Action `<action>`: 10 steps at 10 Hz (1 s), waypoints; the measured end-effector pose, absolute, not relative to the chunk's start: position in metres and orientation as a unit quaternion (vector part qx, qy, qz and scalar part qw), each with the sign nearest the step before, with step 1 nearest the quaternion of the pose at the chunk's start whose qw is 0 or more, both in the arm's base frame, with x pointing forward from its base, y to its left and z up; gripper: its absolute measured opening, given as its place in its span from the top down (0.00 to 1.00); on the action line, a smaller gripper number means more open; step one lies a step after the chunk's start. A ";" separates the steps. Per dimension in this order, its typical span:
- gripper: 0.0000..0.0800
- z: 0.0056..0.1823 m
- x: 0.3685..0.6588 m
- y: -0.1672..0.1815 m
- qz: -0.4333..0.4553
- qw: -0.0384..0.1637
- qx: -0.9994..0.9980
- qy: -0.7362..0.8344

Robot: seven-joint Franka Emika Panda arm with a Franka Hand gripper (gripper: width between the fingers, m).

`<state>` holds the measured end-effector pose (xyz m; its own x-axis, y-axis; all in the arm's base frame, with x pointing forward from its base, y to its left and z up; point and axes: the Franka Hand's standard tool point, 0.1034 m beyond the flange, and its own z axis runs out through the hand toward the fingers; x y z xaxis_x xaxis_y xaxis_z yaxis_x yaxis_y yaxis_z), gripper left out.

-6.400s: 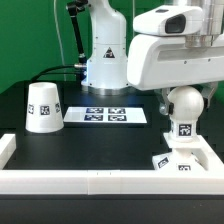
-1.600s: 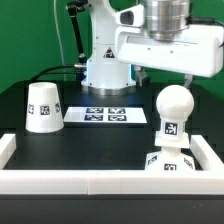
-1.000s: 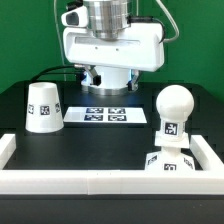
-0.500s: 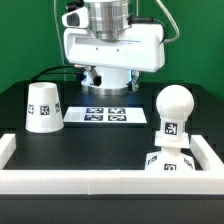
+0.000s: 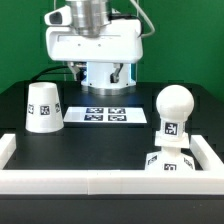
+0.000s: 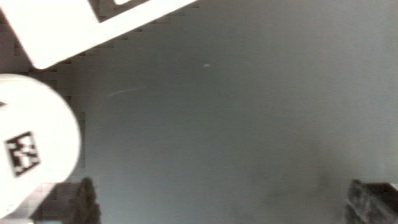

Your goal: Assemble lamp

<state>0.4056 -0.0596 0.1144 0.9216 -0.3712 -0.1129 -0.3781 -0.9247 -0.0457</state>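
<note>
The tapered white shade (image 5: 43, 108) stands on the black table at the exterior view's left. Its curved side with a tag also shows in the wrist view (image 6: 32, 140). The ball-shaped bulb (image 5: 172, 108) stands upright on the small square base (image 5: 170, 160) at the exterior view's right, in the corner of the white rail. My gripper (image 5: 98, 70) hangs high over the table in front of the marker board, between shade and bulb, nearer the shade. In the wrist view the gripper (image 6: 217, 200) is open wide with nothing between its dark fingertips (image 6: 71, 200).
The marker board (image 5: 110, 115) lies flat at the table's middle back; its corner shows in the wrist view (image 6: 89, 25). A low white rail (image 5: 100, 182) borders the table's front and sides. The white robot pedestal (image 5: 105, 75) stands behind the board.
My gripper, open and empty, has moved away from the bulb and toward the exterior view's left, closer to the shade. Bulb, base and shade have not moved in the last second.
</note>
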 end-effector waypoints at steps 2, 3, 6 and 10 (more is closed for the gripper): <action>0.13 0.116 0.403 -0.078 0.043 0.031 -0.982 0.180; 0.13 0.115 0.403 -0.075 0.044 0.031 -0.983 0.178; 0.13 0.114 0.403 -0.075 0.045 0.030 -0.983 0.177; 0.13 0.116 0.401 -0.093 0.010 0.007 -0.993 0.116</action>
